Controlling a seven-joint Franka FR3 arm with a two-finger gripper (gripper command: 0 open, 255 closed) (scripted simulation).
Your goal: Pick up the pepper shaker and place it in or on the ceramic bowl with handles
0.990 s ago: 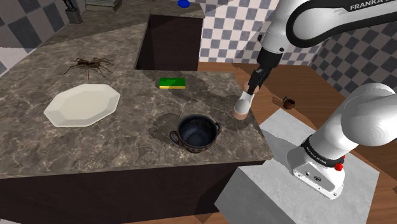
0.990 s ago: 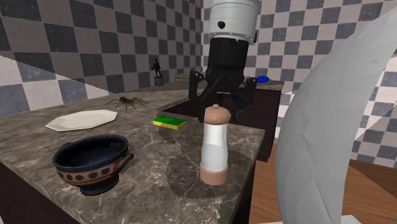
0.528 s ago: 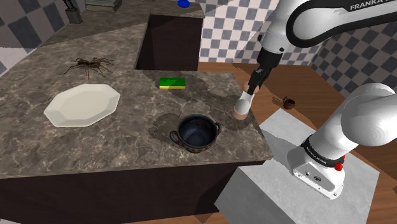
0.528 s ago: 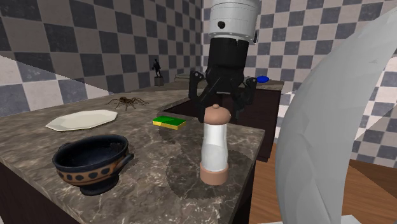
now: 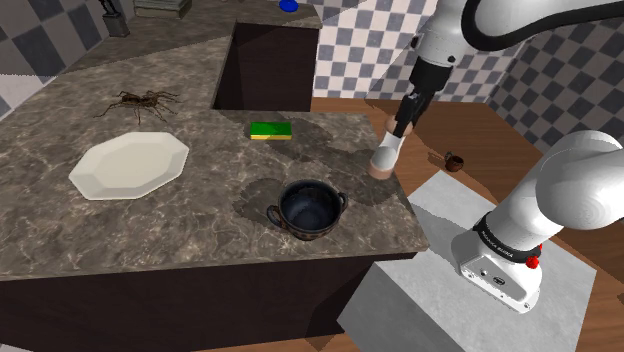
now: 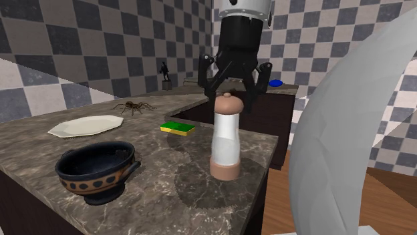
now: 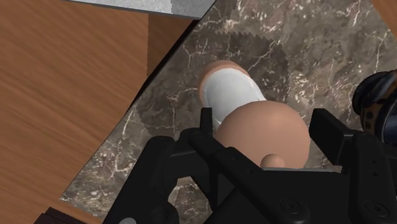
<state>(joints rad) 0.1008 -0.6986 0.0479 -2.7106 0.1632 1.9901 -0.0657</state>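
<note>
gripper [image 6: 232, 91] clasps rounded tan cap of cylindrical pepper shaker [image 6: 225, 143].

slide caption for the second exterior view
Black pincer clasps the pepper shaker by its cap, near a dark two-handled bowl on a stone counter.

Checkered walls [image 6: 80, 40], wooden floor [image 5: 480, 130], veined stone counter [image 5: 200, 220]

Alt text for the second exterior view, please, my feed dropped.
A black two-finger gripper clasps the brown cap of a white, brown-ended pepper shaker over a dark marbled counter. A dark blue two-handled bowl sits nearer the camera, at left.
</note>
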